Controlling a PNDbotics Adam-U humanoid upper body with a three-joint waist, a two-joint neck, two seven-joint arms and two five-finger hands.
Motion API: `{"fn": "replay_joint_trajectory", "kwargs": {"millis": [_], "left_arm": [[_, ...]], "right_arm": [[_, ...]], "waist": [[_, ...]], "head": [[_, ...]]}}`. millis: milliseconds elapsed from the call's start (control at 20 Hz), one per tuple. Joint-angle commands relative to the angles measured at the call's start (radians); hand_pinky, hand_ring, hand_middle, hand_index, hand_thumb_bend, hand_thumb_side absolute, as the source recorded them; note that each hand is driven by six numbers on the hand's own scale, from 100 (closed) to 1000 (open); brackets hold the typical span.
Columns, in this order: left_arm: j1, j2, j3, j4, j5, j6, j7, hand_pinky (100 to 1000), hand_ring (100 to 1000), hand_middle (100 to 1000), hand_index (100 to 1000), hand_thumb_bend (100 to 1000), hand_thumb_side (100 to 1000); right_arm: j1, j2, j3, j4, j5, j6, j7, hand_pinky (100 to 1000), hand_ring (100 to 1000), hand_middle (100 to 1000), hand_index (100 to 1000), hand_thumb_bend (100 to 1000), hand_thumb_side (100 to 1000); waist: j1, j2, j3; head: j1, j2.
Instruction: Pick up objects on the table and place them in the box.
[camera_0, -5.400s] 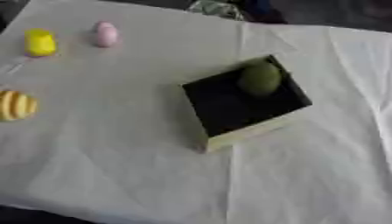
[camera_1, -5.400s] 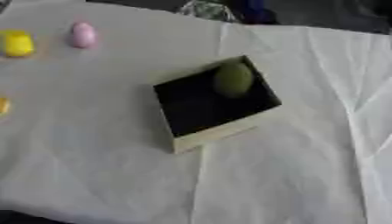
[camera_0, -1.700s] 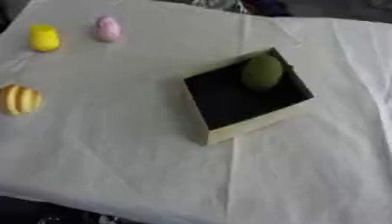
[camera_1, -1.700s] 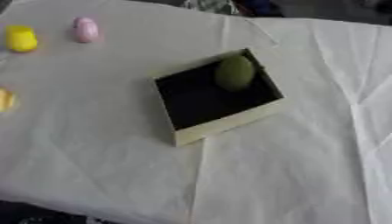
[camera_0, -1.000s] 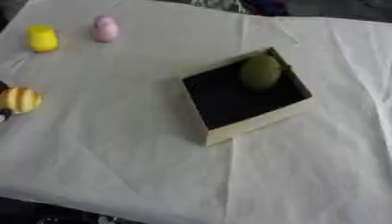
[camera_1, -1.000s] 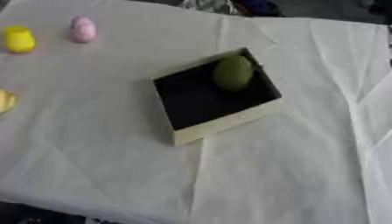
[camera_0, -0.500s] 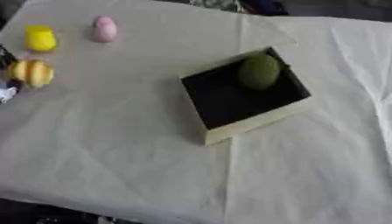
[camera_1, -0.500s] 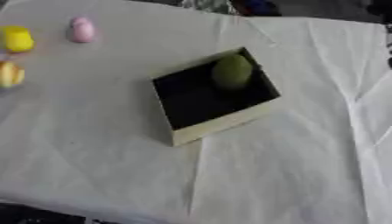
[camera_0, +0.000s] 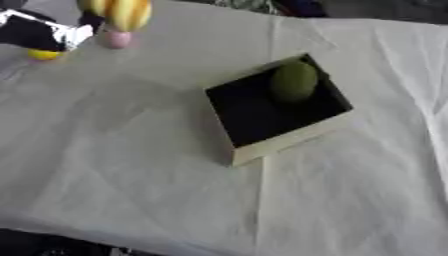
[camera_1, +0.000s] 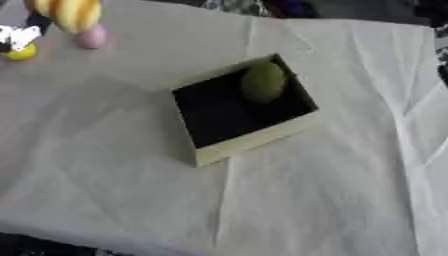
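Up in the far left corner, the left hand (camera_0: 48, 31) is showing as a black and silver shape, and a yellow ball with orange stripes (camera_0: 125, 12) is sitting right against its upper side, raised above the bench (camera_0: 157, 165). Whether the fingers are wrapping round the ball cannot be made out, since the hand is blurred and partly cut off by the edge.

Just below the striped ball, a pink egg (camera_0: 117, 39) is lying on the white cloth, and a small yellow thing (camera_0: 43, 55) is peeking out from under the hand, a little to the left of the egg.

Near the middle of the bench, the box (camera_0: 289, 141) is sitting askew, with a pale rim and a dark inside. A green oval thing (camera_0: 293, 82) is resting in its far corner, touching the wall there.

The cloth is lying creased across the whole bench. The right hand is just showing at the right edge of the right eye view.
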Motion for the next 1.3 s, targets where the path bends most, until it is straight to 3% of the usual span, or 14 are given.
{"fn": "replay_joint_trajectory", "kwargs": {"millis": [50,250,350,650,800,1000,1200,1250,1300], "left_arm": [[-0.069,-0.097,-0.05,0.005,0.019,-0.011,-0.05,670,598,575,648,100,100],[-0.125,-0.21,-0.106,0.071,-0.02,-0.025,-0.086,668,592,572,646,100,100],[-0.137,-0.257,-0.123,0.104,-0.05,-0.034,-0.088,667,592,571,645,100,100],[-0.134,-0.383,-0.147,0.196,-0.222,-0.052,-0.047,663,593,570,644,100,100],[-0.12,-0.415,-0.153,0.26,-0.31,-0.061,-0.016,661,596,571,643,116,100],[-0.105,-0.431,-0.158,0.334,-0.443,-0.088,0.019,663,607,572,650,201,100],[-0.087,-0.458,-0.163,0.409,-0.478,-0.12,0.033,671,612,576,658,211,100],[-0.085,-0.46,-0.163,0.42,-0.482,-0.125,0.033,690,634,593,684,254,100],[-0.083,-0.46,-0.163,0.429,-0.491,-0.124,0.03,745,715,669,766,281,100]], "right_arm": [[-0.019,-0.024,-0.006,-0.017,-0.018,-0.001,0.003,906,760,701,779,100,664],[-0.035,-0.03,-0.011,-0.017,-0.032,-0.005,0.001,905,760,702,779,100,691],[-0.043,-0.032,-0.016,-0.017,-0.04,-0.007,-0.004,905,760,701,779,100,657],[-0.056,-0.035,-0.035,-0.017,-0.058,-0.004,-0.023,905,761,702,779,100,654],[-0.055,-0.037,-0.038,-0.017,-0.061,-0.003,-0.029,905,760,701,779,100,654],[-0.048,-0.033,-0.039,-0.017,-0.059,0.001,-0.032,905,759,700,778,100,657],[-0.049,-0.026,-0.038,-0.017,-0.059,0.003,-0.032,906,759,700,777,100,658],[-0.049,-0.026,-0.038,-0.017,-0.058,0.004,-0.031,906,759,700,777,100,658],[-0.048,-0.025,-0.037,-0.017,-0.058,0.004,-0.031,905,758,698,776,100,658]], "waist": [[0.016,-0.035,-0.004],[0.015,-0.038,-0.009],[0.015,-0.039,-0.01],[0.013,-0.041,-0.014],[0.014,-0.042,-0.018],[0.016,-0.042,-0.02],[0.015,-0.04,-0.024],[0.015,-0.04,-0.024],[0.015,-0.04,-0.025]], "head": [[-0.003,0.01],[-0.003,0.013],[-0.003,0.012],[-0.001,0.017],[0.003,0.017],[0.005,0.017],[0.009,0.014],[0.009,0.015],[0.01,0.015]]}}
